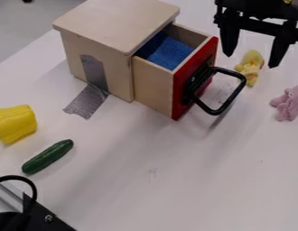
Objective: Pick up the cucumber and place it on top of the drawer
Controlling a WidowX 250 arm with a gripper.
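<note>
The cucumber (pixel 48 156) lies on the table (pixel 193 180) at lower left, near the pepper (pixel 14 123). Farther back, a pink toy (pixel 290 103) sits at right; the drawer (pixel 152 85) stands pulled out. The gripper (pixel 253 48) hangs upper right, fingers apart, a yellow toy (pixel 251 67) showing between them.

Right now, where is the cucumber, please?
In the camera view, the cucumber lies on the white table at the lower left, just below and right of the yellow pepper.
</note>
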